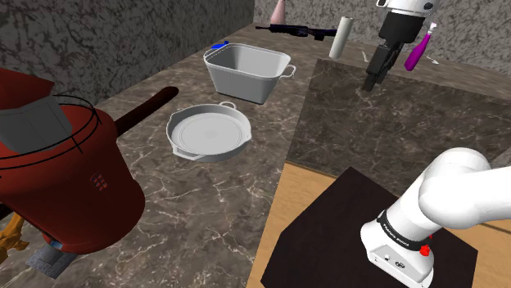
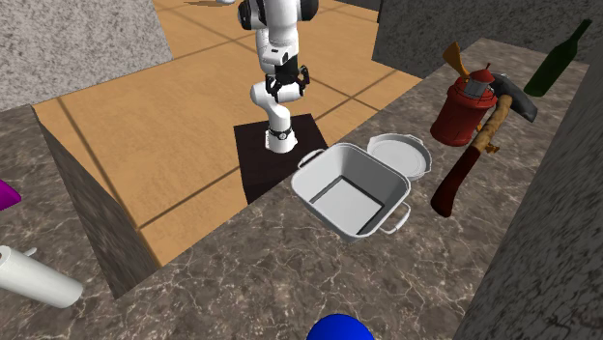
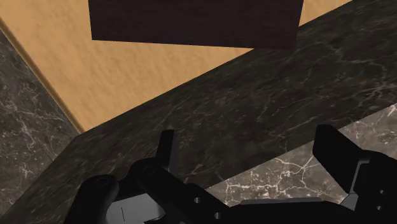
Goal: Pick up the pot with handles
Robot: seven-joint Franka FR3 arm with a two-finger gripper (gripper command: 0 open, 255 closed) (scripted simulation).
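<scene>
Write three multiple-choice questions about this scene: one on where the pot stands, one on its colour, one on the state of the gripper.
1. Where is the pot?
A. on the wooden floor
B. on the dark veined counter, beside the pan
C. on the black stand

2. What colour is the pot?
A. red
B. pale grey
C. green

3. How is the gripper?
A. open and empty
B. shut on the pot
C. shut on the pan

Answers: 1 B, it stands on the counter next to the pan; 2 B, its walls are pale grey; 3 A, the fingers stand apart with nothing between them.
</scene>
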